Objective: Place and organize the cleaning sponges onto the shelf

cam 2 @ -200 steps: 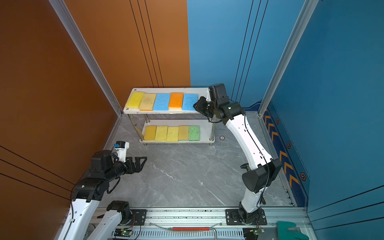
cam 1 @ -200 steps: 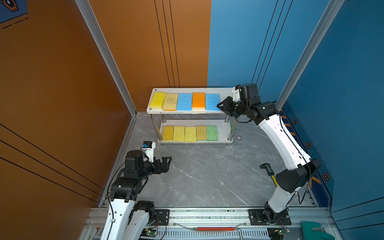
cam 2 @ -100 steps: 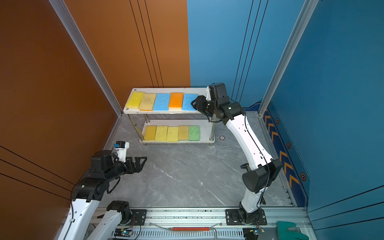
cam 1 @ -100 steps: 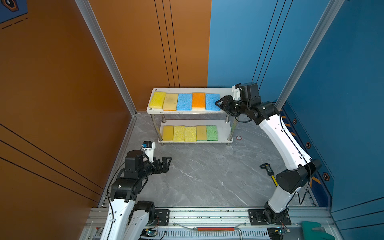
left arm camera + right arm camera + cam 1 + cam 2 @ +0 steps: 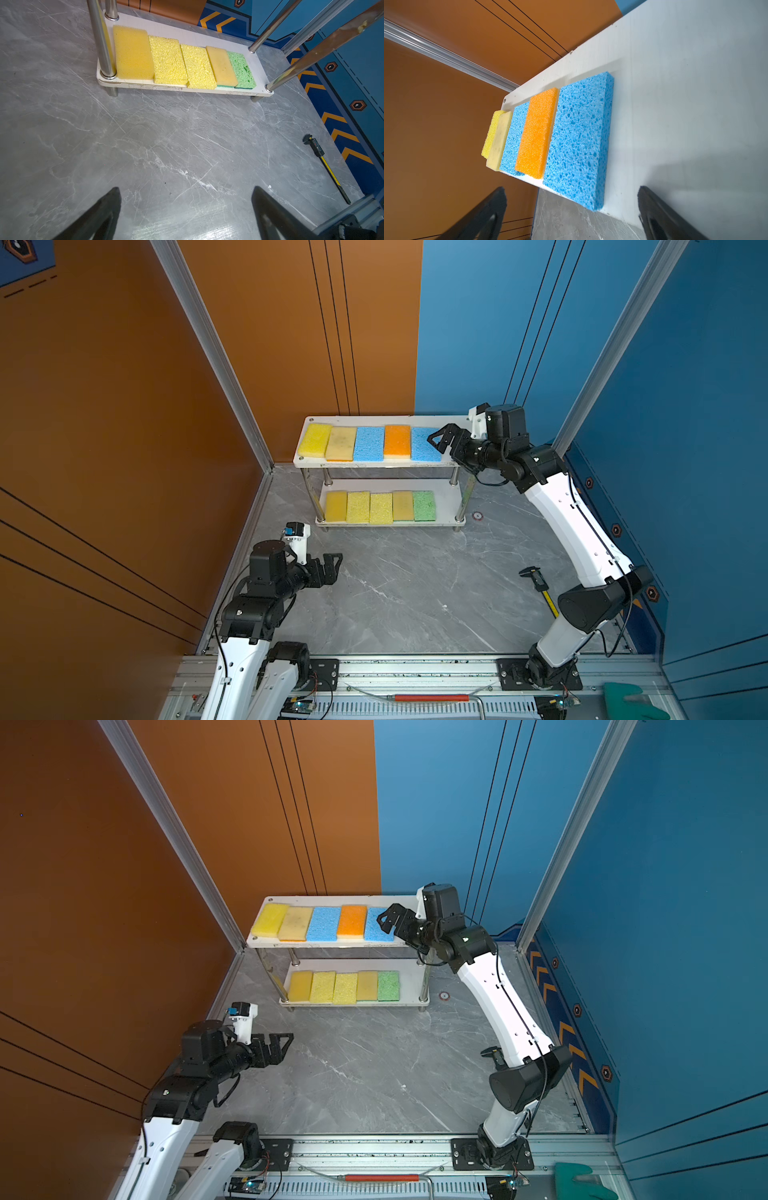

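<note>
- Right gripper [image 5: 439, 438]: fingers apart with nothing between them. It hovers at the right end of the shelf [image 5: 365, 419] top board, just beside the end blue sponge [image 5: 579, 141].
- Left gripper [image 5: 334, 568]: fingers apart and empty, up over the desk [image 5: 415, 593], well apart from the shelf.
- All ten sponges look shelved.
- Top board, packed edge to edge: yellow sponge [image 5: 314, 440], tan sponge [image 5: 341, 443], second blue sponge [image 5: 369, 443], orange sponge [image 5: 537, 135], end blue sponge.
- Lower board: a row of lower yellow sponges [image 5: 167, 60], with the green sponge [image 5: 242, 70] at the right end.
- No sponge shows on the desk, only a black-and-yellow tool [image 5: 315, 145] near the right arm's base.
- My read: placing is done, and the step in hand is getting the right arm clear of the shelf.
- How: keep the fingers wide, back out along their own line, then lift. No sideways sweep, because the foam is light and one brush would likely skew the row.
- In the right wrist view the end blue sponge sits close to the board's front edge. A forward nudge could tip it off.
- Keep the wrist clear of the front right post [image 5: 455, 477] on the way out.
</note>
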`<control>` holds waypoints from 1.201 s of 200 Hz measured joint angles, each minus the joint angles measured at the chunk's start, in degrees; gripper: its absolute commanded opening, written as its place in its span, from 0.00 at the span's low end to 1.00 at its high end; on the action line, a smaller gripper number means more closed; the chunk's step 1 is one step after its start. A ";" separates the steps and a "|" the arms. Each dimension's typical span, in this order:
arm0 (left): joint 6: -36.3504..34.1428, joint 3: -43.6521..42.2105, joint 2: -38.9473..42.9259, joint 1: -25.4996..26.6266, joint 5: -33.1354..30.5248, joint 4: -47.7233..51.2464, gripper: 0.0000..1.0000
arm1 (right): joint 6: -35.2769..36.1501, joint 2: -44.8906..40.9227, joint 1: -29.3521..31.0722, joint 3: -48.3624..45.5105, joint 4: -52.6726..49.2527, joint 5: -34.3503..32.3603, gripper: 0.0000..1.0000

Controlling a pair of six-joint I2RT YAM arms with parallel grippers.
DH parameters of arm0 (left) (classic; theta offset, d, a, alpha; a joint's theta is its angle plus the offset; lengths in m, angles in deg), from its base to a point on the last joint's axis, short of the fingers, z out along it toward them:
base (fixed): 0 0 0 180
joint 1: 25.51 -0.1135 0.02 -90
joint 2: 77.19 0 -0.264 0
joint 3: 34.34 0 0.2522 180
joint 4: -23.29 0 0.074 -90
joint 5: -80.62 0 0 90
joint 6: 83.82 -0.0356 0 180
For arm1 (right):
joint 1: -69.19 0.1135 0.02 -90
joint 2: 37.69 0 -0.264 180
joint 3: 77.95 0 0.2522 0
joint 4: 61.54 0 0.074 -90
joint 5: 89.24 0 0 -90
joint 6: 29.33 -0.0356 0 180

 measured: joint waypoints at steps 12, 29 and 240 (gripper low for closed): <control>0.00 0.00 0.00 0.00 0.00 0.00 0.98 | 0.00 -0.81 0.04 -0.17 -0.31 -0.63 1.00; 0.00 0.00 0.00 0.00 0.00 0.00 0.98 | 0.04 -2.51 0.20 -0.46 -0.46 -1.09 1.00; 8.50 -2.89 0.13 -0.20 -12.76 -11.23 0.98 | 32.11 -43.95 -11.65 -67.49 42.51 -26.73 1.00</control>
